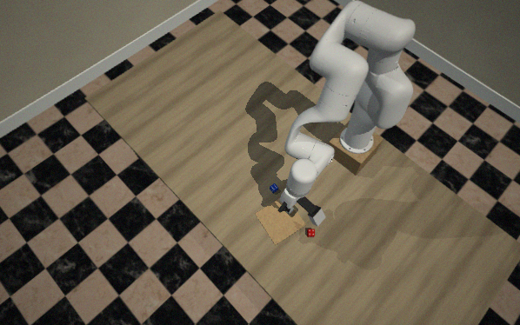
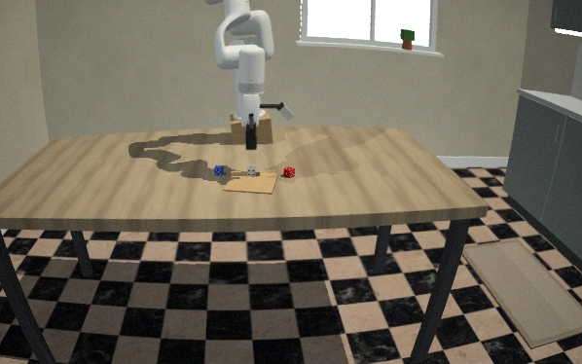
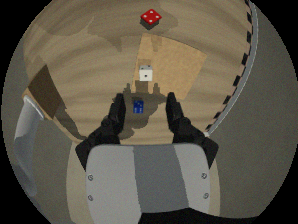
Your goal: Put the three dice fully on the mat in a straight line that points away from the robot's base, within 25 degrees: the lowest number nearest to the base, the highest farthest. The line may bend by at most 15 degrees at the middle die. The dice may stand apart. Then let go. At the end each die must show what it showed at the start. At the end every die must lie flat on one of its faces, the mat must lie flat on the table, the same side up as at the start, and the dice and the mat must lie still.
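Note:
A tan mat (image 1: 279, 222) lies on the wooden table; it also shows in the exterior view (image 2: 251, 183) and the wrist view (image 3: 166, 70). A white die (image 2: 251, 170) sits on the mat's edge nearest the base, also seen in the wrist view (image 3: 144, 74). A blue die (image 1: 274, 188) (image 2: 219, 170) lies on the table just off the mat to one side. A red die (image 1: 310, 232) (image 2: 288, 171) (image 3: 152, 18) lies off the mat on the other side. My gripper (image 2: 250, 143) (image 3: 145, 100) hangs above the white die, open and empty. In the top view my gripper (image 1: 288, 209) hides the white die.
The arm's base block (image 1: 356, 152) stands on the table behind the mat. The table's near edge (image 1: 250, 261) runs well beyond the mat. The wrist camera bracket (image 1: 316, 213) sticks out beside the gripper, above the red die's side.

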{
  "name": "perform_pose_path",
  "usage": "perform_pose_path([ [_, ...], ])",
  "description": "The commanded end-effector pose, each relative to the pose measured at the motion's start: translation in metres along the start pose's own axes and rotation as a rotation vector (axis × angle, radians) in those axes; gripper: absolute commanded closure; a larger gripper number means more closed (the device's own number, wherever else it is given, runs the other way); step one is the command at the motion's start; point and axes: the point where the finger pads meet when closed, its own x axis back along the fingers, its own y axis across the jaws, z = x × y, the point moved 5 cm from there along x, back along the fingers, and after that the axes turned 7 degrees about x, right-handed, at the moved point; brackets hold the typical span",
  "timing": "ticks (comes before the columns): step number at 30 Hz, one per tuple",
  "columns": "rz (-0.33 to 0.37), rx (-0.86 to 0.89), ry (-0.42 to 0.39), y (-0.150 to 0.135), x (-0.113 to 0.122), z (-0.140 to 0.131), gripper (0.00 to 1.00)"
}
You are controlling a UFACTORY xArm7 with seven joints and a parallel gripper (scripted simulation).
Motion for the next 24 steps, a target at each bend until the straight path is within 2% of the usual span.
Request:
perform_pose_path([
  [1, -0.004, 0.000, 0.000, 0.0013, 0.0014, -0.0001, 0.00],
  [24, -0.002, 0.041, -0.001, 0.0016, 0.0007, 0.0019, 0.00],
])
